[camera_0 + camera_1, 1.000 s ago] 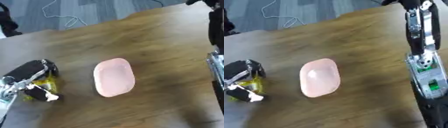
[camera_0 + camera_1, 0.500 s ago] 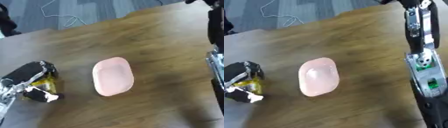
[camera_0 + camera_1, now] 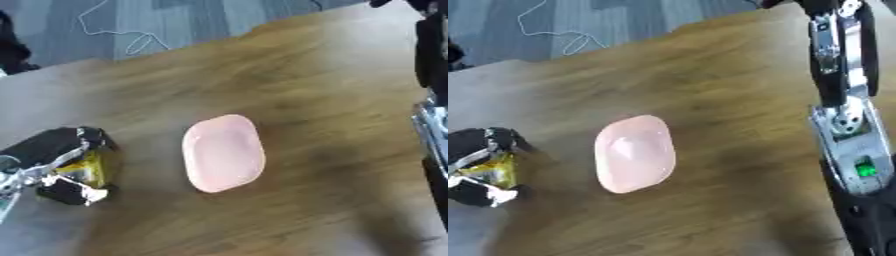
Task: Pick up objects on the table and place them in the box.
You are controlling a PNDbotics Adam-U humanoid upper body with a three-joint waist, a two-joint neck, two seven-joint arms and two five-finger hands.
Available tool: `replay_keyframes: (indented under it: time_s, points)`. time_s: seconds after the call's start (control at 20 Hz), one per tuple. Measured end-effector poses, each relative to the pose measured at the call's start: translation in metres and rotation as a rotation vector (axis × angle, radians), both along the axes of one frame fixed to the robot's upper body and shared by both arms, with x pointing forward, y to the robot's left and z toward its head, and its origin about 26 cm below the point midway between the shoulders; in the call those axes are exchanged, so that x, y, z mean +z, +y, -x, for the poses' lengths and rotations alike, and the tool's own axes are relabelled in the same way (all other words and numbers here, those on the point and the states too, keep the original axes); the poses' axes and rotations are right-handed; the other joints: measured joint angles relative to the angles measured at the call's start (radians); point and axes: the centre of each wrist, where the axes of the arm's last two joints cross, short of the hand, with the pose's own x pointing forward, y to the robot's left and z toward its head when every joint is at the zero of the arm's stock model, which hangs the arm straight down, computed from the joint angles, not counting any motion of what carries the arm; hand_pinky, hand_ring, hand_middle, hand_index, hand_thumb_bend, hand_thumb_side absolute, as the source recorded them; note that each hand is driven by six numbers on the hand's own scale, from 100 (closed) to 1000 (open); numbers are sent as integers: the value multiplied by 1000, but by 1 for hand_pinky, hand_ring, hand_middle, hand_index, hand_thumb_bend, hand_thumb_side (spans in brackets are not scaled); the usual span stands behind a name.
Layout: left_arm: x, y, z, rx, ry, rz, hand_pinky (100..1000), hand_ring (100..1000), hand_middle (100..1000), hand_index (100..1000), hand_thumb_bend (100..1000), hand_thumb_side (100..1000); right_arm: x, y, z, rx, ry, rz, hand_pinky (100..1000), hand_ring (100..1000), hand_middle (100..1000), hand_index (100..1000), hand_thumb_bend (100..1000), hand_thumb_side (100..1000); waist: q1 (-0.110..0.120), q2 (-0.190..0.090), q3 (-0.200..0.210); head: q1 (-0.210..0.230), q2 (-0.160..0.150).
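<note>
Curled round a yellow item [image 3: 87, 170], my left hand [image 3: 52, 165] sits at the table's [image 3: 332, 90] left edge. Just right of it lies the pink dish [image 3: 223, 152], long axis near-far.
Right eye view: my right forearm [image 3: 846, 125] stands well right of the dish; that hand is in view.

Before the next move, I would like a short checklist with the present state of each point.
1. Left hand has its fingers curled round the yellow object: ok.
2. Yellow object lifted off the table: cannot tell.
3. Pink dish lies apart from the left hand: ok.
4. Box in view as the drop place: not ok, neither view shows it.
5. Right hand in view: ok, the right eye view shows it.
</note>
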Motion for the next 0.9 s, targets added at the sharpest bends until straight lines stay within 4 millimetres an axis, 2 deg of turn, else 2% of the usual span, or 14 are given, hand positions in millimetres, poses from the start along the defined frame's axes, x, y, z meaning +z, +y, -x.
replay_keyframes:
  time_s: [0.3, 0.6, 0.75, 0.9]
  points:
    - [5, 6, 0, 21, 25, -84, 697, 754, 793, 854, 935, 365, 0, 0, 0, 0, 0, 0, 553, 688, 749, 827, 100, 921, 0, -3, 0, 0, 0]
    - [10, 13, 1, 54, 38, -152, 697, 754, 791, 853, 941, 381, 0, 0, 0, 0, 1, 1, 554, 688, 749, 826, 100, 921, 0, -5, 3, 0, 2]
    - [11, 14, 1, 59, 38, -164, 689, 748, 786, 849, 936, 388, 0, 0, 0, 1, 1, 3, 554, 688, 749, 825, 100, 922, 0, -5, 3, -6, 2]
    - [11, 14, 2, 53, 34, -121, 637, 717, 757, 832, 914, 431, 0, 0, 0, 2, 2, 5, 554, 688, 747, 824, 100, 922, 0, -5, 3, -29, -7]
